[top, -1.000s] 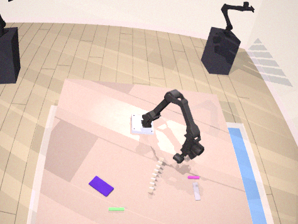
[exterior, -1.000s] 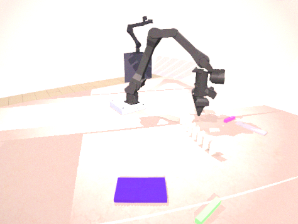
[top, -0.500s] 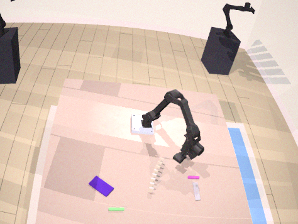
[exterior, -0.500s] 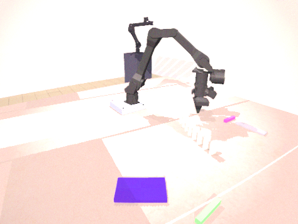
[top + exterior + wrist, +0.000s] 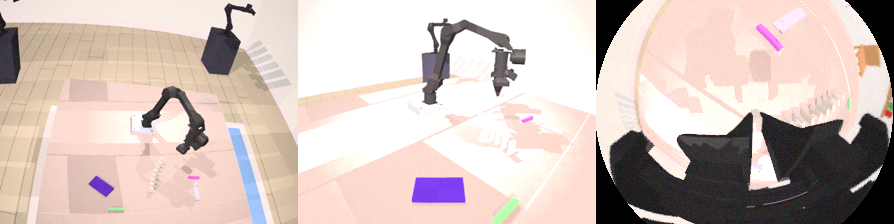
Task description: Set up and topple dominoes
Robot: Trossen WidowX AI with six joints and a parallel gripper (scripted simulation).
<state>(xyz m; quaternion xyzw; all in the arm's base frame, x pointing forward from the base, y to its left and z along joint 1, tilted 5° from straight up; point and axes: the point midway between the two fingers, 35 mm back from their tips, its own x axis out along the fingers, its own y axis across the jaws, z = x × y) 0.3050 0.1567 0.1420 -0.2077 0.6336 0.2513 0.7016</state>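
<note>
Overhead, pink table [image 5: 94, 132] sits on tan plank floor [image 5: 126, 47], pale walls beyond

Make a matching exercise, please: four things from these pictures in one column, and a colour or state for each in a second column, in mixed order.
Things:
1. gripper
2. flat card
3. domino row
4. bar near the white stick

Colour or state:
A. purple
B. standing, pale
C. magenta
D. raised above the table, fingers nearly together

Pairs: 1-D, 2-A, 3-B, 4-C
</note>
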